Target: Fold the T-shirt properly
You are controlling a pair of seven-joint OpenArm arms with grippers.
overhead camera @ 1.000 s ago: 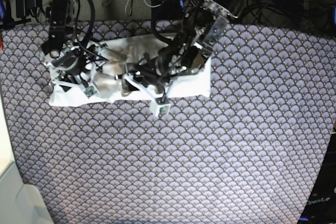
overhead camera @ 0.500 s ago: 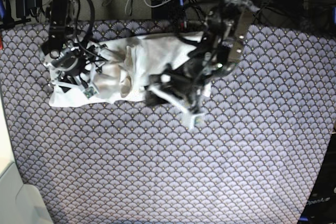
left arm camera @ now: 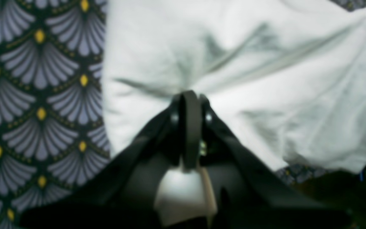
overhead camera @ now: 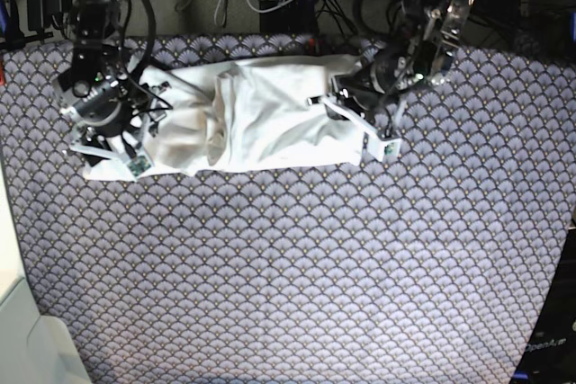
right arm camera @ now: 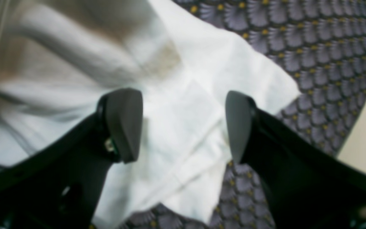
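You have the T-shirt (overhead camera: 261,114) lying as a long, wrinkled band across the far side of the patterned desk (overhead camera: 297,267); it looks partly folded lengthwise, not yet folded crosswise into a compact packet. Your left gripper (left arm camera: 189,98) is pinched together on a fold of cloth at one end. Your right gripper (right arm camera: 183,124) hovers with its jaws wide apart over the opposite corner, holding nothing. Remaining: the end-to-end folds and smoothing.
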